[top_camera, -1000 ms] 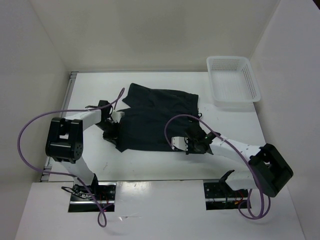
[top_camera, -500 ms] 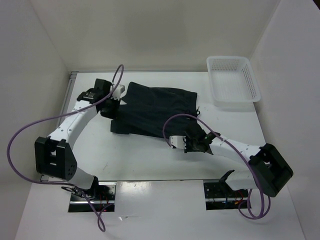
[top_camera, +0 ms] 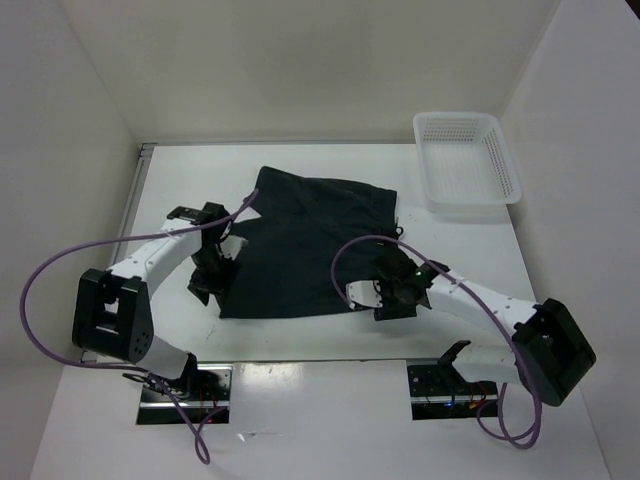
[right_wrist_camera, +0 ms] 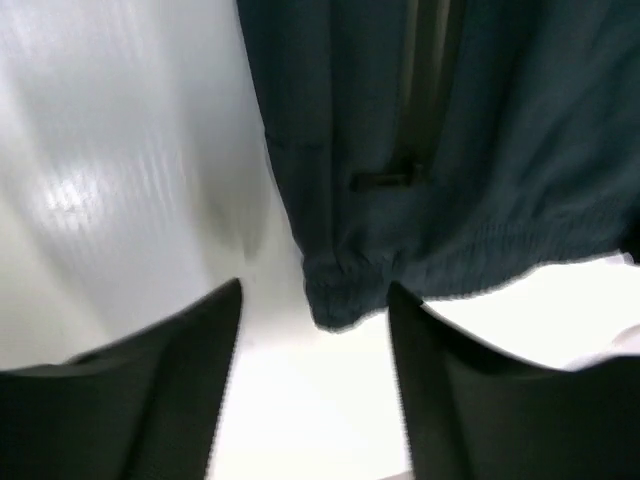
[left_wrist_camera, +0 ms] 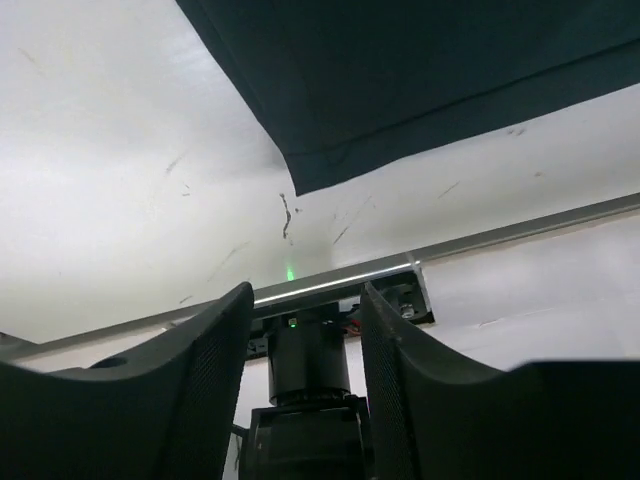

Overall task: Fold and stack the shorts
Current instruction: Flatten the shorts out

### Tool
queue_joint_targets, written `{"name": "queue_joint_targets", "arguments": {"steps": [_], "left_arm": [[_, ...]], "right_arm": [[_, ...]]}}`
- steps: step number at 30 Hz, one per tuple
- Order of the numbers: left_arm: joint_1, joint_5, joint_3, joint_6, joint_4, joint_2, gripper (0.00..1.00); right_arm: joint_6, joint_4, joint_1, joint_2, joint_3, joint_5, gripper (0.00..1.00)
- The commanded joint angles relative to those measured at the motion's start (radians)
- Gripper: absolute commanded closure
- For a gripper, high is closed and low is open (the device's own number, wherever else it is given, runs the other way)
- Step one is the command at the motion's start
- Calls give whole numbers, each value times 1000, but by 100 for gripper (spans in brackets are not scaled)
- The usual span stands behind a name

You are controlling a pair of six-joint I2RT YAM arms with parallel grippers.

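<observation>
The dark shorts (top_camera: 300,245) lie spread flat on the white table (top_camera: 180,190), their near edge towards the arms. In the left wrist view a corner of the shorts (left_wrist_camera: 400,90) rests on the table just beyond my fingers. My left gripper (top_camera: 205,282) stands open beside the shorts' near left corner, nothing between its fingers (left_wrist_camera: 215,340). My right gripper (top_camera: 385,298) is open at the near right corner. The gathered waistband corner of the shorts (right_wrist_camera: 345,295) lies loose between the tips of the right gripper (right_wrist_camera: 315,300).
A white plastic basket (top_camera: 468,160) stands at the back right of the table. White walls close in the table at the back and both sides. The left arm's purple cable (top_camera: 60,265) loops out to the left.
Both grippers have opened and let go of the shorts. The left gripper swung to the back, then came near again; the shorts now lie stretched out flatter and nearer.
</observation>
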Motion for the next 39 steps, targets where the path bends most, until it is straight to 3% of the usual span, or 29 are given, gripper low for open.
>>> {"name": "queue_joint_targets", "arguments": {"steps": [1, 7, 10, 14, 19, 24, 28, 30, 33, 39], "left_arm": [[41, 32, 115, 1, 10, -3, 45], [127, 8, 262, 1, 398, 177, 39], [127, 29, 346, 1, 487, 311, 37], [118, 52, 460, 1, 512, 462, 36], [108, 19, 447, 1, 584, 521, 35], [90, -24, 316, 1, 638, 512, 39], [90, -34, 246, 1, 638, 503, 53], [90, -44, 201, 1, 638, 467, 53], [90, -55, 128, 1, 638, 353, 44], [47, -185, 13, 1, 562, 137, 41]], "right_arm": [[43, -92, -2, -81, 133, -58, 29], [256, -71, -12, -178, 333, -168, 29], [319, 22, -12, -143, 324, -169, 34], [342, 105, -44, 35, 271, -169, 46], [275, 158, -44, 70, 169, -167, 62], [218, 124, -44, 80, 91, -178, 67], [164, 124, -44, 99, 45, -166, 68], [101, 124, -6, 100, 17, -134, 70], [87, 124, 30, 90, 5, -123, 71], [-12, -26, 82, 90, 55, -133, 73]]}}
